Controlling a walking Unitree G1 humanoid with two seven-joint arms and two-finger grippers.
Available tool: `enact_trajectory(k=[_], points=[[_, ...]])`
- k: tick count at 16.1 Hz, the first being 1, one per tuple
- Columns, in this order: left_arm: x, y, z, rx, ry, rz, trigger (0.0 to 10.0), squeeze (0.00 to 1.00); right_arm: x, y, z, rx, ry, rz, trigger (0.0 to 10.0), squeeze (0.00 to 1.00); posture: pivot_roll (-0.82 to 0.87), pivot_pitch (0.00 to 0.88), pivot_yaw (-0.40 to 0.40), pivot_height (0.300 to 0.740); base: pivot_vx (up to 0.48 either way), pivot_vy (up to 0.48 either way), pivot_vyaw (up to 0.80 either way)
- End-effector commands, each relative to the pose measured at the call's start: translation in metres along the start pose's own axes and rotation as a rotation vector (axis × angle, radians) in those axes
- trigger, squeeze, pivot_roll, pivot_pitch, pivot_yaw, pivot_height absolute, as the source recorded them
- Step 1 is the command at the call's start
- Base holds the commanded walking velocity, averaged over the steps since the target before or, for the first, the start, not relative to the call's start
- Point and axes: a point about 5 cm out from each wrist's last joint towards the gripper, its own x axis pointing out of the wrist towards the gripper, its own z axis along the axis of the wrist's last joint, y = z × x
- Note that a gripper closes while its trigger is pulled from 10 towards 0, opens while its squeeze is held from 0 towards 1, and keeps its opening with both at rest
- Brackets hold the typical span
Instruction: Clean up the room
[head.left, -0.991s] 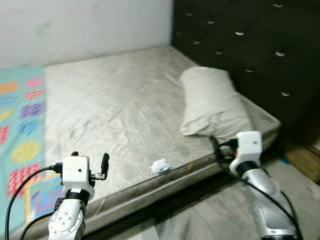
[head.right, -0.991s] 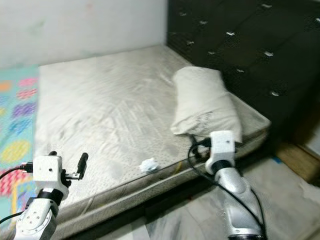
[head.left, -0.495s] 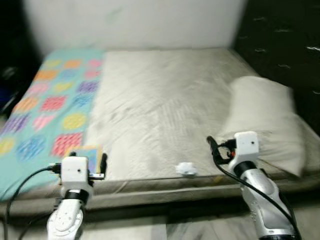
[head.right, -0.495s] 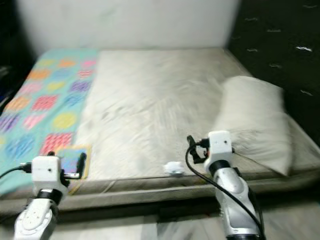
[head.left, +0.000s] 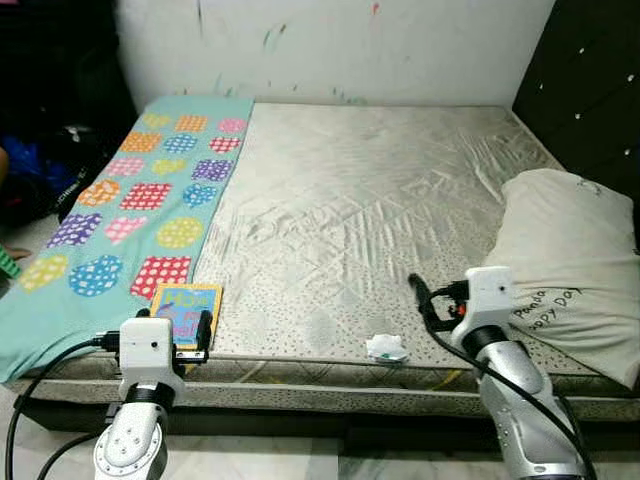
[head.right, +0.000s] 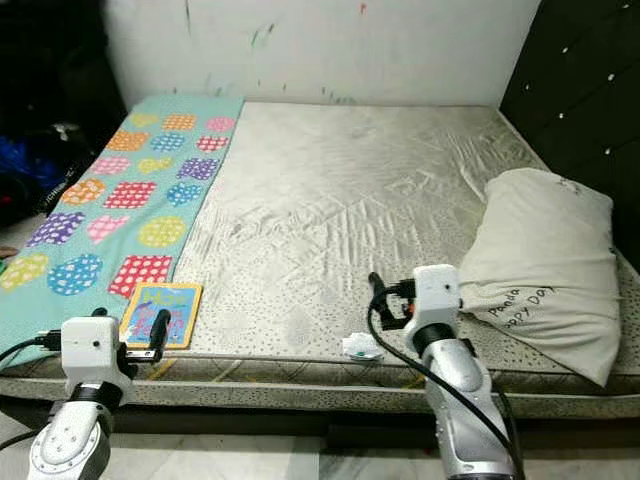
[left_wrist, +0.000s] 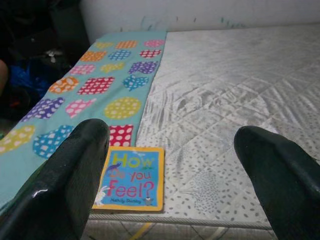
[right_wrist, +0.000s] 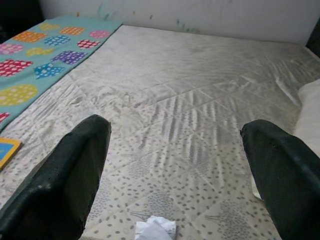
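Both grippers hang just short of the near edge of the mattress (head.left: 380, 200), over a strip of pale floor (head.left: 320, 462) that runs along the bed's near side. The left gripper (left_wrist: 172, 175) has its fingers spread wide with nothing between them, pointing at a small picture book (head.left: 183, 303) that lies flat near the mattress's near-left edge and reads "How Do you Feel?". The right gripper (right_wrist: 175, 175) is likewise spread wide and holds nothing; just beyond it a crumpled white tissue (head.left: 386, 347) lies close to the near edge. To the right, a cream pillow (head.left: 570, 265) printed "Panda Happy Day" rests against the dark tufted headboard (head.left: 590, 90). A teal blanket (head.left: 130, 200) with dotted patches covers the left side, reaching back to the white wall (head.left: 330, 45).
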Motion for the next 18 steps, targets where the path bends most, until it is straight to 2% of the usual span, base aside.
enact_trajectory(k=[1, 5, 7, 10, 11, 12, 15, 18], points=[[0.001, 0.001, 0.002, 0.012, -0.005, -0.004, 10.0, 0.00, 0.002, 0.000, 0.008, -0.023, -0.033, 0.000, 10.0, 0.00, -0.01, 0.000, -0.049, 0.740, 0.000, 0.000, 0.54], [0.001, -0.001, 0.002, 0.013, -0.005, -0.014, 10.0, 0.00, 0.001, 0.000, 0.006, -0.014, -0.029, -0.013, 10.0, 0.00, -0.01, 0.000, -0.046, 0.740, 0.000, 0.000, 0.80], [0.000, -0.001, 0.002, 0.013, -0.005, -0.013, 10.0, 0.00, -0.001, -0.005, 0.007, 0.010, -0.042, -0.054, 10.0, 0.00, -0.02, 0.000, -0.035, 0.740, 0.000, 0.000, 0.00], [-0.001, 0.003, 0.002, 0.000, -0.004, 0.024, 10.0, 0.00, -0.007, -0.019, 0.003, 0.004, -0.034, -0.179, 10.0, 0.00, -0.02, 0.000, -0.028, 0.740, 0.000, 0.000, 0.00], [0.002, 0.011, 0.002, -0.052, 0.000, 0.100, 10.0, 0.00, -0.009, -0.028, -0.007, 0.005, 0.010, -0.260, 10.0, 0.00, -0.01, 0.000, -0.027, 0.740, 0.000, 0.000, 0.00], [0.003, 0.013, 0.003, -0.070, 0.002, 0.125, 10.0, 0.00, -0.008, -0.031, -0.007, 0.000, 0.012, -0.278, 10.0, 0.00, -0.01, 0.000, -0.028, 0.740, 0.000, 0.000, 0.00], [0.004, 0.013, 0.002, -0.090, 0.003, 0.134, 10.0, 0.00, -0.001, -0.033, -0.002, -0.042, -0.038, -0.268, 10.0, 0.00, 0.00, 0.000, -0.039, 0.740, 0.000, 0.000, 0.00], [0.005, 0.012, 0.001, -0.111, 0.005, 0.124, 10.0, 0.00, 0.005, -0.027, 0.002, -0.043, -0.052, -0.221, 10.0, 0.00, 0.00, 0.000, -0.047, 0.740, 0.000, 0.000, 0.00]])
